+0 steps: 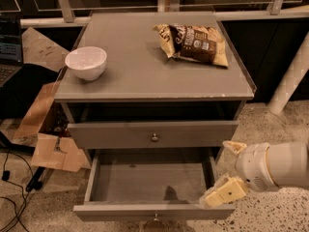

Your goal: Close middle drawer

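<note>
Fingers spread, the hand hangs at the right front corner of the middle drawer, which stands pulled far out beneath the counter.

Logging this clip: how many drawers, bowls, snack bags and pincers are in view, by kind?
Drawers: 2, the top drawer and the middle drawer, which is pulled out
Bowl: 1
Snack bag: 1
Pincer: 1, at the middle drawer's right front corner
Total: 5
</note>
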{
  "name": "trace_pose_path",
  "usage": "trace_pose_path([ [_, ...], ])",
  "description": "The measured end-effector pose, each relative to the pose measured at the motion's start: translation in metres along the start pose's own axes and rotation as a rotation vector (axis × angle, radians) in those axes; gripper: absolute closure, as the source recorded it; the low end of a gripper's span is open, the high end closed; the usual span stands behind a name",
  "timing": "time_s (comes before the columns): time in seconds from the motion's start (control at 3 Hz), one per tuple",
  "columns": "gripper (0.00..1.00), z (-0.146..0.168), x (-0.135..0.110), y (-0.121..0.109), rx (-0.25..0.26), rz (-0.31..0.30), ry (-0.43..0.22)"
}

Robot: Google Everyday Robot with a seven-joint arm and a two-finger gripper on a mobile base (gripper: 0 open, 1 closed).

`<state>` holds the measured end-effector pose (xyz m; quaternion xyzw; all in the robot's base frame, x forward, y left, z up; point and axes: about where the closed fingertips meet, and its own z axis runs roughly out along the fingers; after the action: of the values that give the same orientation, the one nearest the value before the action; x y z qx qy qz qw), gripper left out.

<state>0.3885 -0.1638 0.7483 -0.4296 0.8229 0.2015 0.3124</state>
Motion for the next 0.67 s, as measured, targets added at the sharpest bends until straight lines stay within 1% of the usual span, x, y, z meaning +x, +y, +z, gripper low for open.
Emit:
trace_pose_path([
  [0.33, 0.0, 0.028, 0.038, -0.002, 0.0, 0.049, 0.02],
  [0.67, 0.0, 0.048, 0.068, -0.005, 0.01, 0.102, 0.053],
])
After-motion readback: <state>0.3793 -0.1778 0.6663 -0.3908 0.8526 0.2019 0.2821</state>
